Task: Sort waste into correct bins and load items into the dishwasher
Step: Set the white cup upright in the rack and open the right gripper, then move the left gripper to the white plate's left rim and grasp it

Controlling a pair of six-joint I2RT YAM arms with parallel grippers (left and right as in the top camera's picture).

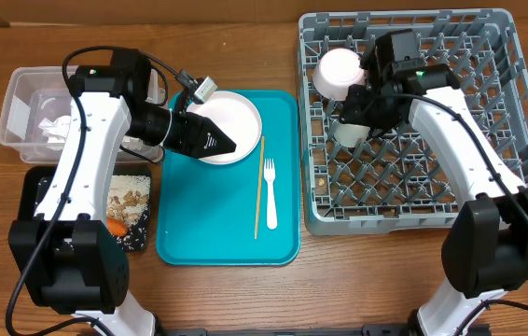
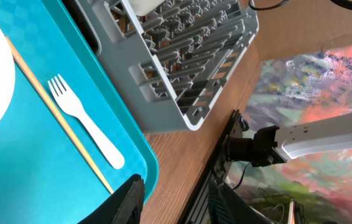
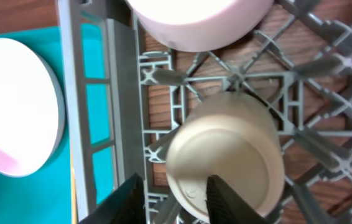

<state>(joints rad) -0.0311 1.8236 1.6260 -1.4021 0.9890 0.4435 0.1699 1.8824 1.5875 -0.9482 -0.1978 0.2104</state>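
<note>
White cup (image 3: pixel 226 162) leans in the dish rack (image 1: pixel 404 16) at the desk's far right; right pincer (image 3: pixel 176 190), apart, could tip it.

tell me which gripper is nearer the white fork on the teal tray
Left. The left gripper hovers over the plate, near the fork; the right gripper is over the dish rack by the cup.

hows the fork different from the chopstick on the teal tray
The fork is white plastic with tines; the chopstick is a plain tan wooden stick. The chopstick is longer and much thinner than the fork. Both lie flat on the teal tray, side by side and roughly parallel.
</note>
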